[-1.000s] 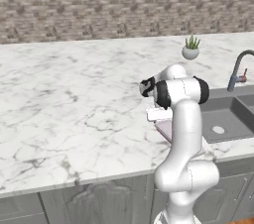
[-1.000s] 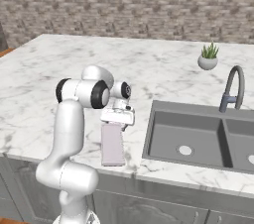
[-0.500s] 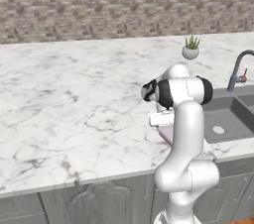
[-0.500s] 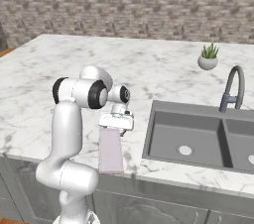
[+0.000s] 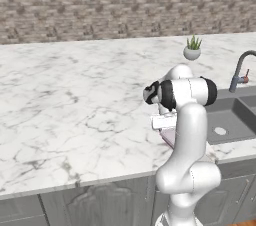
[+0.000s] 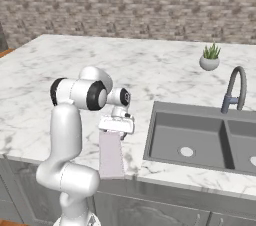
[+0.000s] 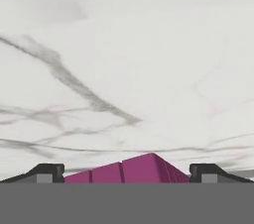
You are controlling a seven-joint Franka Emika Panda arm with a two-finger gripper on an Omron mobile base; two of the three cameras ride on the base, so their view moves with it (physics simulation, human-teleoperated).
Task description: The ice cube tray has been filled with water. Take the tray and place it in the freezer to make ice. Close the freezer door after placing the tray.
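- Presently, the gripper (image 7: pixel 127 171) stands spread wide, its two dark fingertips (image 7: pixel 45 171) at either side of the hand view, with the end of the ice cube tray (image 7: pixel 130 169) between them; whether the pads touch the tray cannot be told.
- In the hand view the tray end reads as deep magenta with ribbed dividers, one corner pointing up toward the marble.
- From the right base view the tray (image 6: pixel 111 154) appears as a thin pale lilac slab lying flat on the counter (image 6: pixel 150 75), its long axis running toward the front edge and its near end reaching that edge.
- The gripper body (image 6: pixel 117 124) sits low over the far end of the tray in that view; a dark finger shows beneath the white hand.
- From the left base view, a small part of the tray (image 5: pixel 168 136) shows just left of the arm's upright link, below the hand (image 5: pixel 163 121).
- The sink (image 6: pixel 200 137), a dark grey double basin, lies just beside the tray on the arm's right.
- The faucet (image 6: pixel 234 90) rises behind the sink.
- A small potted plant (image 6: pixel 210 58) stands farther back on the counter, well apart from the tray.
- A brick wall (image 5: pixel 125 5) closes the far side of the counter.
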